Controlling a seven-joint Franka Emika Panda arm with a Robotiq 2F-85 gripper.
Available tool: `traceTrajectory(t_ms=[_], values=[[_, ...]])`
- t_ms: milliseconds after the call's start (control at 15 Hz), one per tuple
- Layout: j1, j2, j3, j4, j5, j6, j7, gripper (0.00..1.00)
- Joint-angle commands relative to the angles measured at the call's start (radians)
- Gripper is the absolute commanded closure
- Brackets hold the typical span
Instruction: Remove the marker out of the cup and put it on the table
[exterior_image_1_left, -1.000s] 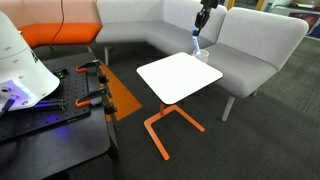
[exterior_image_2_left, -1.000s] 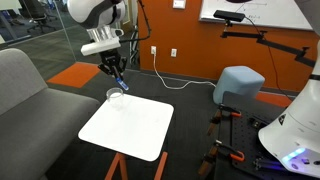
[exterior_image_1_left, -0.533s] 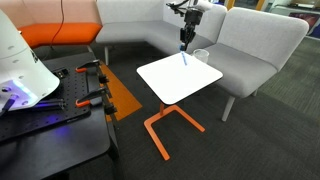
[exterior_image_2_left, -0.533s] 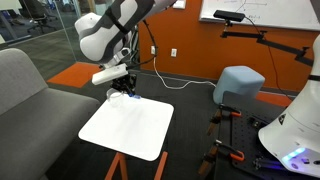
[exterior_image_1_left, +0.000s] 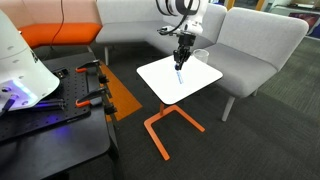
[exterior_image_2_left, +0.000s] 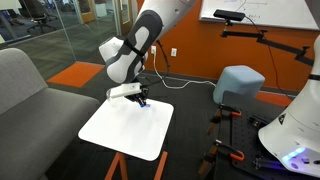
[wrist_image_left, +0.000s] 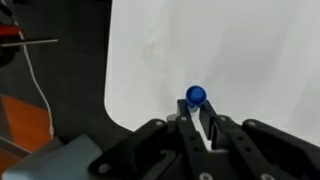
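Observation:
My gripper (exterior_image_1_left: 181, 55) is shut on the blue marker (exterior_image_1_left: 179, 71) and holds it upright, tip down, low over the far part of the white table top (exterior_image_1_left: 170, 85). In an exterior view the gripper (exterior_image_2_left: 141, 97) hangs over the table top, in from the far edge (exterior_image_2_left: 120, 130). In the wrist view the marker's round blue end (wrist_image_left: 195, 96) sticks out between the shut fingers (wrist_image_left: 198, 118), above the white top (wrist_image_left: 260, 60). The clear cup (exterior_image_1_left: 203, 54) stands at the table's far corner, just beside the gripper. The cup does not show in the wrist view.
A grey sofa (exterior_image_1_left: 255, 40) wraps around the table's far side. A black workbench with tools (exterior_image_1_left: 50, 110) stands nearby. The table has an orange tube frame (exterior_image_1_left: 165, 125). A blue-grey pouf (exterior_image_2_left: 238, 85) sits on the floor.
The gripper has carried the marker away from the cup, lowered it and moved it inward over the table top.

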Motion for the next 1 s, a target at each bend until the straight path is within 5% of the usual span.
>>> traceTrajectory(t_ms=[0,133,200,333,733,933], values=[[-0.002,-0.017,0.01,-0.055,0.018,0.112,0.008,0.95],[-0.003,-0.01,0.013,-0.056,0.026,0.124,0.008,0.86],[-0.017,-0.01,0.026,-0.055,0.045,0.117,-0.004,0.57],[-0.041,-0.01,0.049,-0.054,0.091,0.101,-0.025,0.49],[-0.08,-0.041,0.06,-0.064,0.167,0.116,-0.064,0.03],[-0.121,-0.113,0.093,-0.081,0.204,0.122,-0.159,0.0]])
